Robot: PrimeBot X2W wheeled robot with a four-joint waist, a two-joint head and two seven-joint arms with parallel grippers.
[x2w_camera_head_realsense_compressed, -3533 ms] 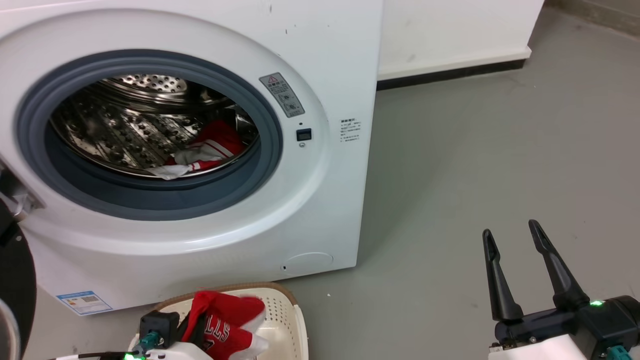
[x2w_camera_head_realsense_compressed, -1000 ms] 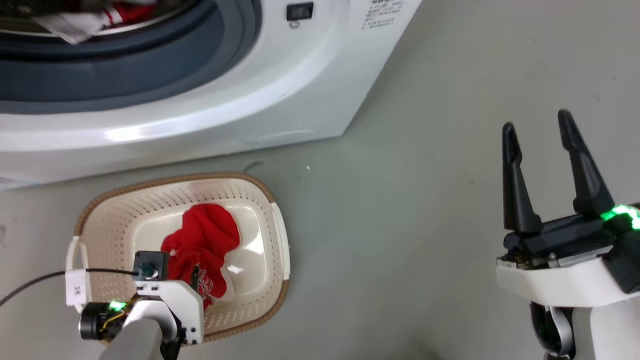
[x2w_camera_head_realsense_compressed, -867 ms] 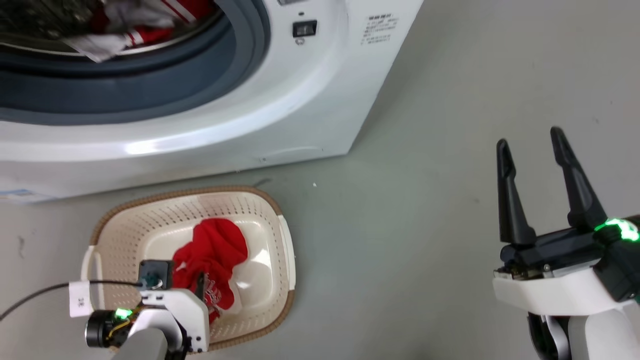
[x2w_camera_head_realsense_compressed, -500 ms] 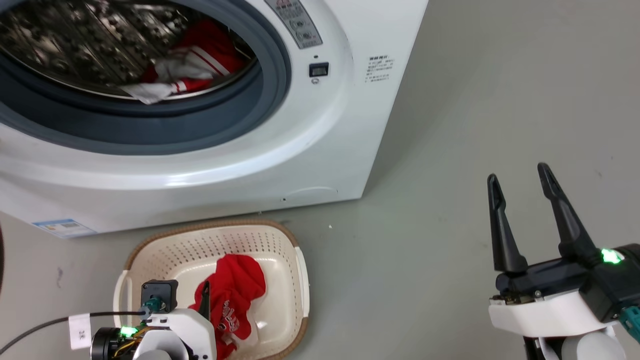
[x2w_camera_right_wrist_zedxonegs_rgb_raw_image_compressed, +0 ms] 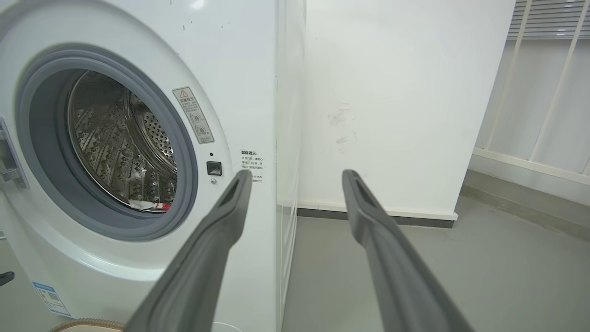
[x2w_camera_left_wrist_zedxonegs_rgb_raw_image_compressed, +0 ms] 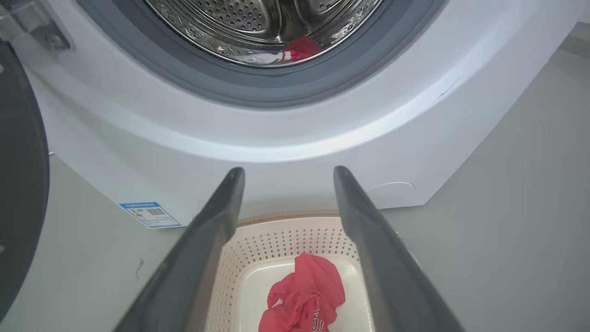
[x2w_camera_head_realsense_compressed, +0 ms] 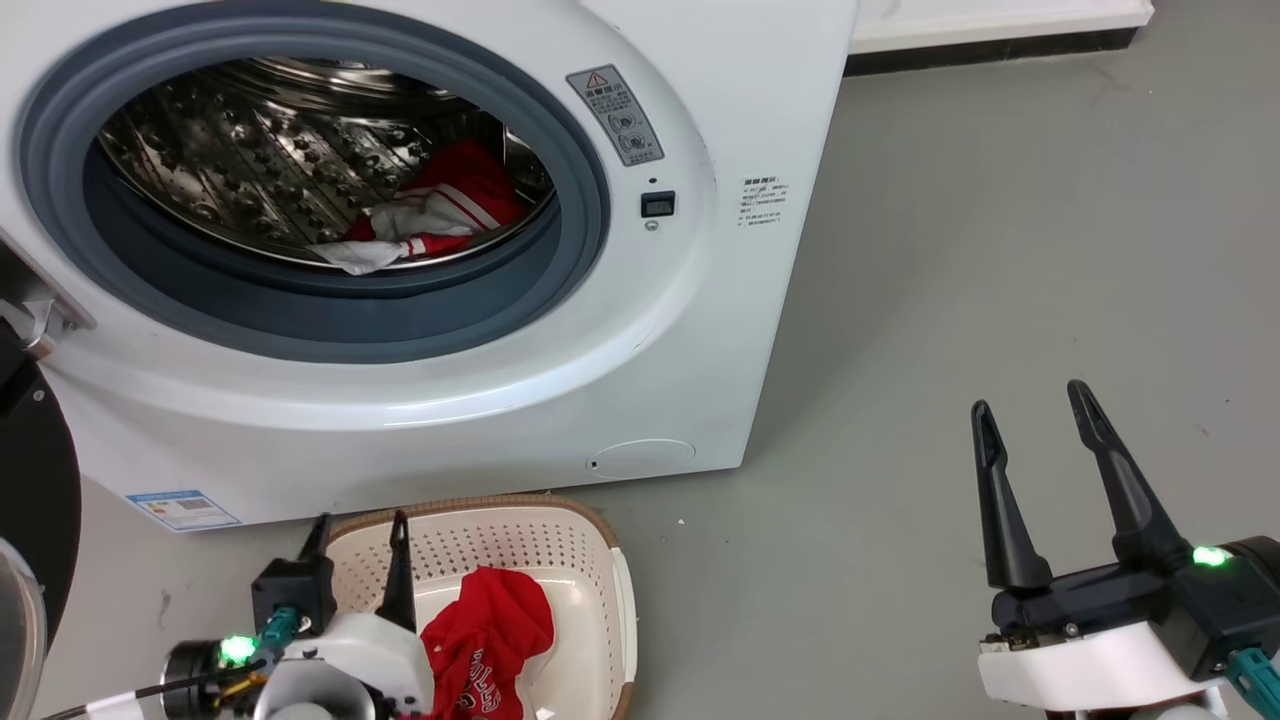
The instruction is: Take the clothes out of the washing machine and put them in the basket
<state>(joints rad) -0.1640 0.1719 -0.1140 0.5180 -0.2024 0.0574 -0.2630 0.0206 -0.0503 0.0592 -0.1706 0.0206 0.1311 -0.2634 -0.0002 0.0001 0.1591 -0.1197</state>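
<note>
The washing machine [x2w_camera_head_realsense_compressed: 700, 330] bears a grey warning label [x2w_camera_head_realsense_compressed: 615, 115] and blue sticker [x2w_camera_head_realsense_compressed: 183, 508].

The head view looks forward and down from above: the washing machine [x2w_camera_head_realsense_compressed: 640, 330] spreads from 9 to 1 o'clock, the basket [x2w_camera_head_realsense_compressed: 520, 545] is at 6 o'clock and grey floor [x2w_camera_head_realsense_compressed: 1000, 250] lies toward 3 o'clock. The left wrist view sits low and close over the basket, tilted down at the machine's front, with the drum [x2w_camera_left_wrist_zedxonegs_rgb_raw_image_compressed: 221, 23] at 12 o'clock. The right wrist view stands further back off the machine's right side and faces level, with the drum at 9 o'clock and a white wall [x2w_camera_right_wrist_zedxonegs_rgb_raw_image_compressed: 392, 92] at 1 o'clock; all three share the drum mouth and grey door ring [x2w_camera_head_realsense_compressed: 330, 320].
</note>
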